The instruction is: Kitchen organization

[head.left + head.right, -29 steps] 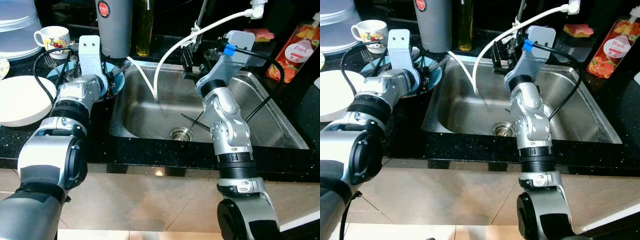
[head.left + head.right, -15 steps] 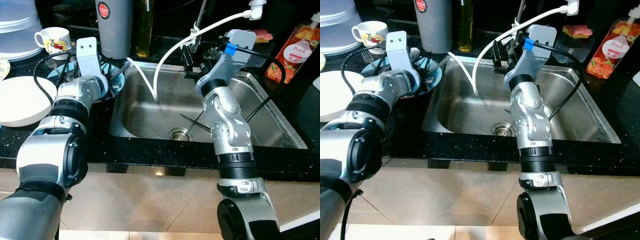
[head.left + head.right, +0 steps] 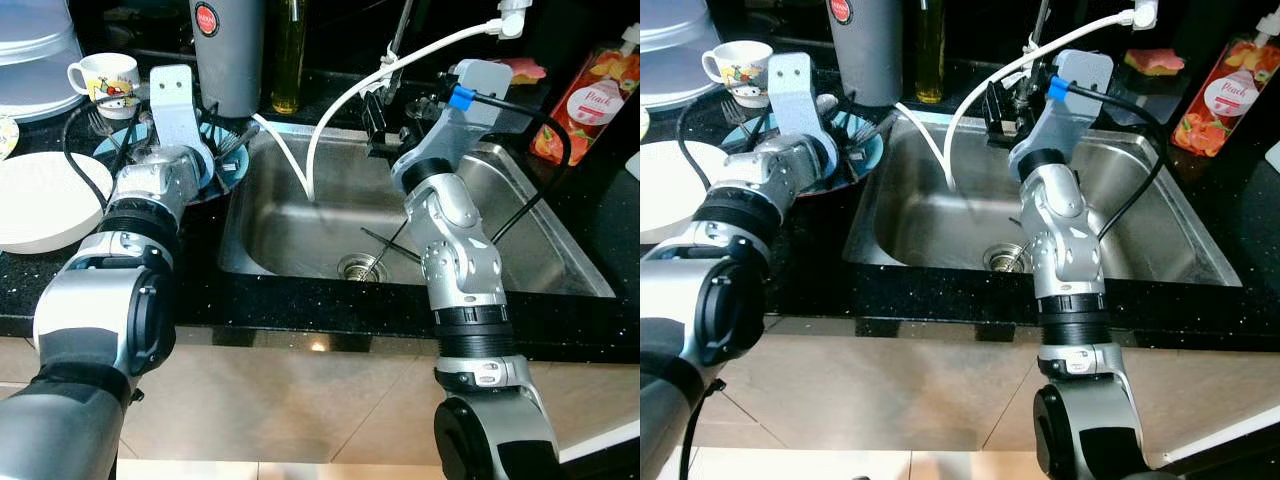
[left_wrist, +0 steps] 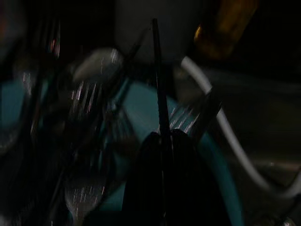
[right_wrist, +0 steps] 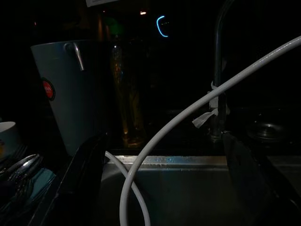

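Apparently our left fingers (image 4: 162, 141), pressed together, hung over the cutlery (image 4: 87, 101) on the teal plate (image 3: 222, 165) at ten o'clock from the sink (image 3: 400, 215); thin, slippery steel, best pinched mid-handle, while right fingers (image 5: 162, 179) stood apart.

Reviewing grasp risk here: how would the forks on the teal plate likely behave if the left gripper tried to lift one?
The forks look like shiny metal, so probably stiff and slippery. They lie heaped with other cutlery on the teal plate, so lifting one may drag or rattle its neighbours. The left gripper sits over that pile, its fingers apparently shut; a thin handle could twist between them.
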Robot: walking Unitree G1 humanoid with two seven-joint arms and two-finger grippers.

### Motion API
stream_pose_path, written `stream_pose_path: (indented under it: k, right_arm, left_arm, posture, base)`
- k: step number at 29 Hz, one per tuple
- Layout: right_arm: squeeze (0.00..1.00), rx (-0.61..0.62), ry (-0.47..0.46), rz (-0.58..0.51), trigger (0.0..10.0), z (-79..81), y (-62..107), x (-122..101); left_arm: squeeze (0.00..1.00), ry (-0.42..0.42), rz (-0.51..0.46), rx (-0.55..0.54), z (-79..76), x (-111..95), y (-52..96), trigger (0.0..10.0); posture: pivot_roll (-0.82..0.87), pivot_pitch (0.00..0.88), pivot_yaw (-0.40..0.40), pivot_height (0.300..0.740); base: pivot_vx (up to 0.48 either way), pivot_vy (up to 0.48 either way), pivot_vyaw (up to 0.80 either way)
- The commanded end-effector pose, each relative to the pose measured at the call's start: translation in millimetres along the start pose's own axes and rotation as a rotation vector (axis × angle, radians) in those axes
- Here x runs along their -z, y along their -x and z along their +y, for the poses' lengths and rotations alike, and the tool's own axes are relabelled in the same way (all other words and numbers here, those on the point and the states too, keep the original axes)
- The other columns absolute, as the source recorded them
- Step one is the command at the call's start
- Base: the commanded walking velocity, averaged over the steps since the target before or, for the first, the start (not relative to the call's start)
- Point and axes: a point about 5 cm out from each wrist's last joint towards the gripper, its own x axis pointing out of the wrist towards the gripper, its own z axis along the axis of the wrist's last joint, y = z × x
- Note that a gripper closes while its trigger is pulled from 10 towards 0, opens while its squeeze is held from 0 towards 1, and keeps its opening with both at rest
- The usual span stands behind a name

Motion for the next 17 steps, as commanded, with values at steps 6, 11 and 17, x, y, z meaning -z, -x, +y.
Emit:
stream_pose_path:
  k: [6,11,17]
  right_arm:
    - [0.0,0.019,-0.03,-0.001,10.0,-4.9,2.0,-2]
    - [0.0,0.038,-0.105,-0.008,10.0,-10.8,1.0,-5]
    - [0.0,0.026,-0.318,-0.019,10.0,-20.2,0.3,-11]
  left_arm:
    - [0.0,-0.051,-0.084,0.243,-34.1,-13,2.1,10.0]
    - [0.0,-0.084,-0.114,0.402,-52.9,-11,5.9,10.0]
    - [0.0,-0.079,-0.175,0.625,-70.8,-15,16.8,10.0]
  posture:
    - [0.21,0.057,-0.079,0.74]
    - [0.21,0.055,-0.077,0.74]
    - [0.21,0.054,-0.077,0.74]
  base:
    - [0.0,0.0,0.0]
    - [0.0,0.0,0.0]
    - [0.0,0.0,0.0]
